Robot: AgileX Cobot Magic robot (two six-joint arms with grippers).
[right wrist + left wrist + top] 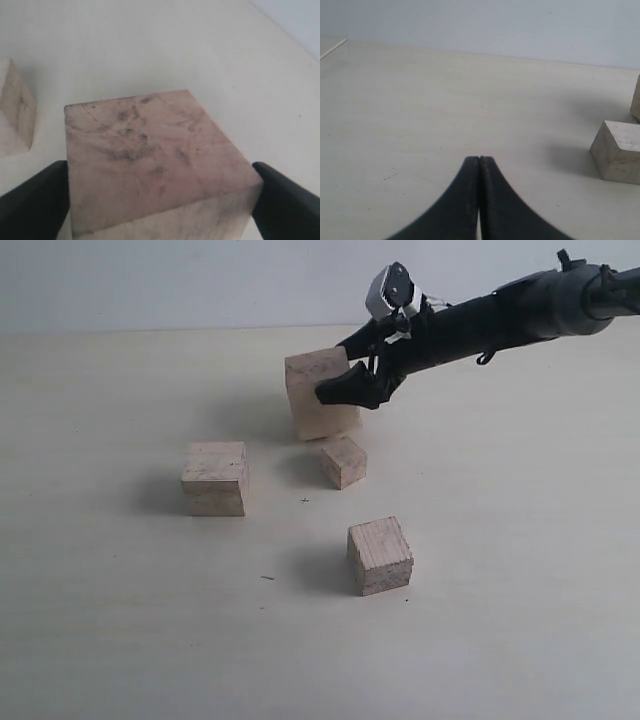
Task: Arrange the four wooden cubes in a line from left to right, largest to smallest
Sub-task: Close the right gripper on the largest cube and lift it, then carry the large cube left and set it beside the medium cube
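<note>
The largest wooden cube [318, 395] stands at the back middle of the table, slightly tilted. My right gripper [338, 382] reaches in from the right and is shut on it. In the right wrist view the black fingers [35, 200] press both sides of this cube [145, 145]. The smallest cube [343, 461] sits just in front of it. A second-largest cube [214, 478] lies to the left, and a mid-sized cube [380, 555] sits nearer the front. My left gripper [479, 159] is shut on nothing over bare table and does not show in the exterior view.
The left wrist view shows one cube [620, 150] off to the side and the edge of another [636, 97] behind it. Another cube [15, 112] shows at the edge of the right wrist view. The pale table [120, 620] meets a white wall behind.
</note>
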